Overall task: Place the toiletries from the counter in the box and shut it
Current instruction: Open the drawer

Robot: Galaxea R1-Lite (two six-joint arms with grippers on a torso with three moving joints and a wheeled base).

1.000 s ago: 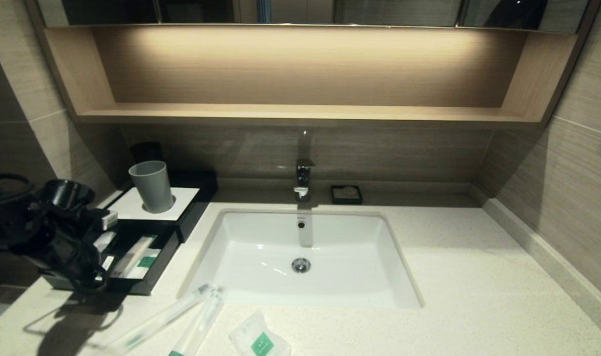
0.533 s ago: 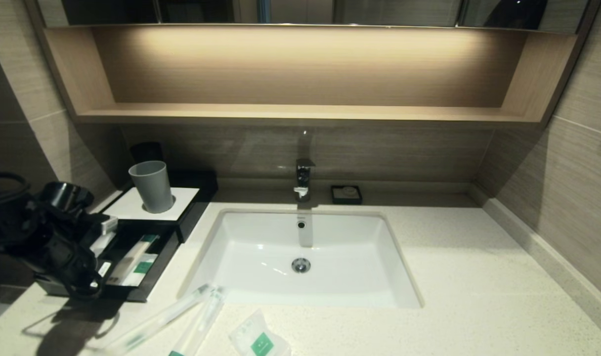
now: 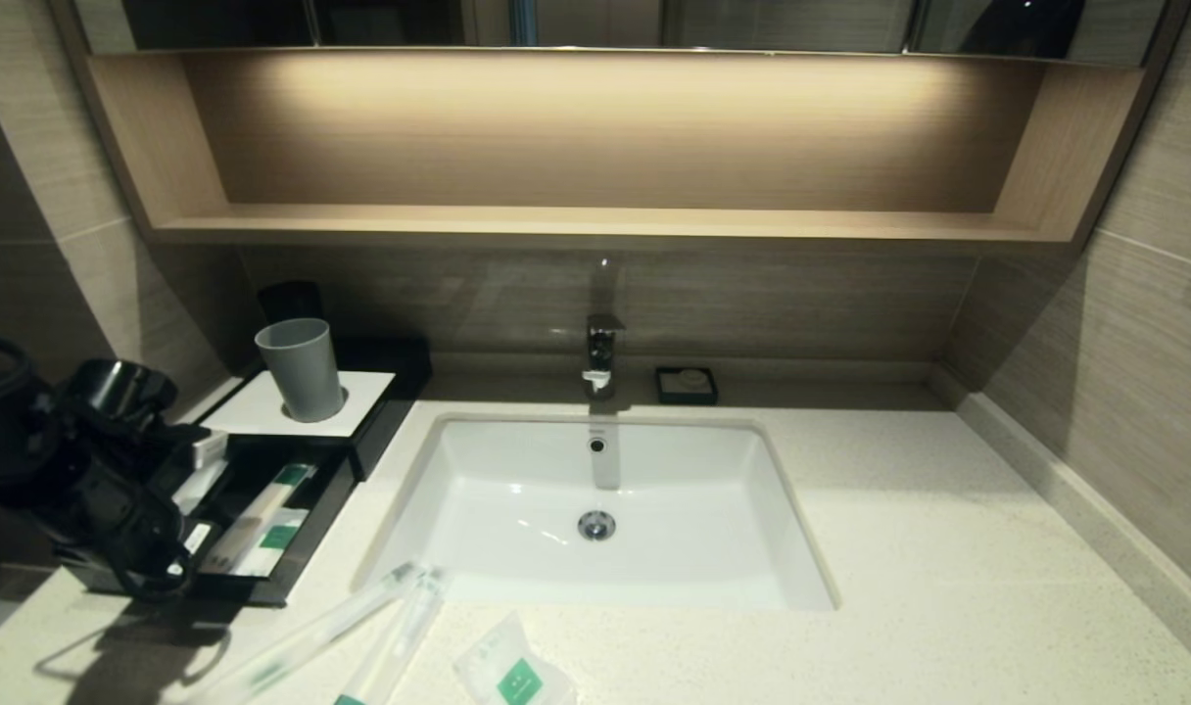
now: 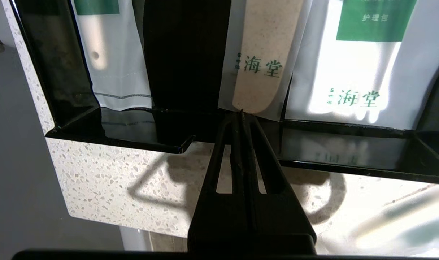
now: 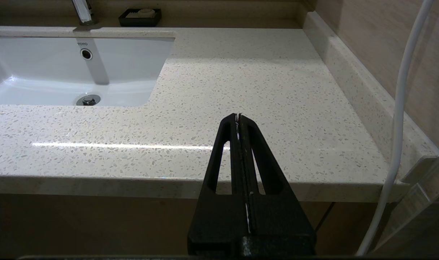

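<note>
Two clear-wrapped sticks with green ends [image 3: 311, 636] [image 3: 397, 632] and a sachet with a green label [image 3: 512, 674] lie on the counter [image 3: 899, 548] at its front edge, left of centre. The black box [image 3: 262, 401] stands at the back left with its drawer [image 3: 297, 548] slid out; packets with green labels [image 3: 262, 524] lie inside. My left gripper [image 3: 169, 578] is shut, its tips [image 4: 241, 115] at the drawer's front wall [image 4: 349, 144]. My right gripper [image 5: 238, 116] is shut and empty, before the counter's front right edge, out of the head view.
A grey cup [image 3: 300, 367] stands on the box's white top. The white sink [image 3: 595, 490] is inset mid-counter with a tap [image 3: 600, 352] and a small black soap dish [image 3: 687, 384] behind. A wooden shelf [image 3: 595, 220] hangs above. A white cable [image 5: 400, 108] runs by the right wall.
The drawer has slid further out toward the counter's front, and my left gripper has moved the same way with it. The toiletries on the counter have not moved.
</note>
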